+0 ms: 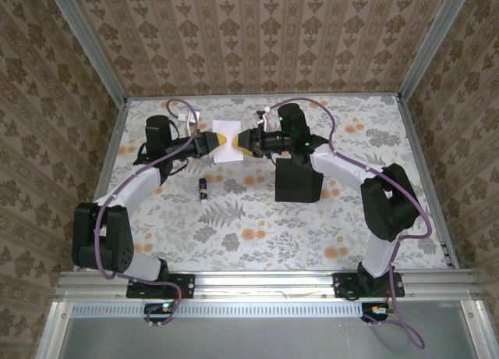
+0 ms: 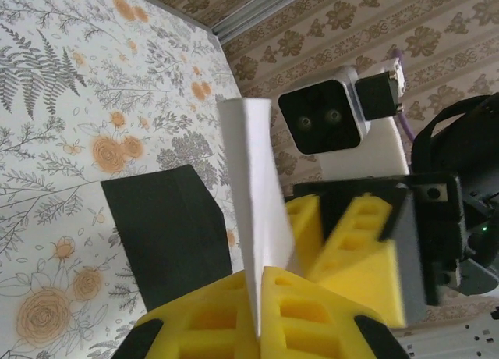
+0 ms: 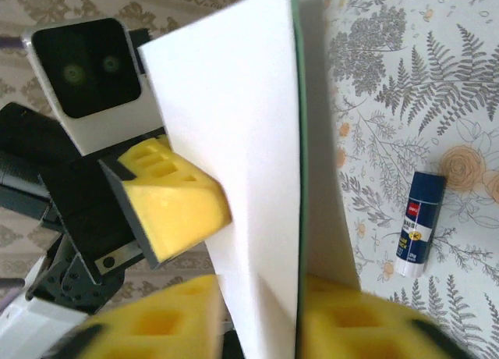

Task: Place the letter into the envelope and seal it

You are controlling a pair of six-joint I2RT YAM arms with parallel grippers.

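Now the left end effector is pinching the thin white paper letter with the dark green border above the floral surface. The left end effector is clamping one edge and the right end effector is releasing the opposite one. The flat matte black paper envelope is lying near the right arm. Probably one side should be releasing before the other is pulling, or the sheet is risking a tear.

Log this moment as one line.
left tool: shut on letter | right tool: releasing letter | envelope: flat on table, letter not inside | glue stick: on table
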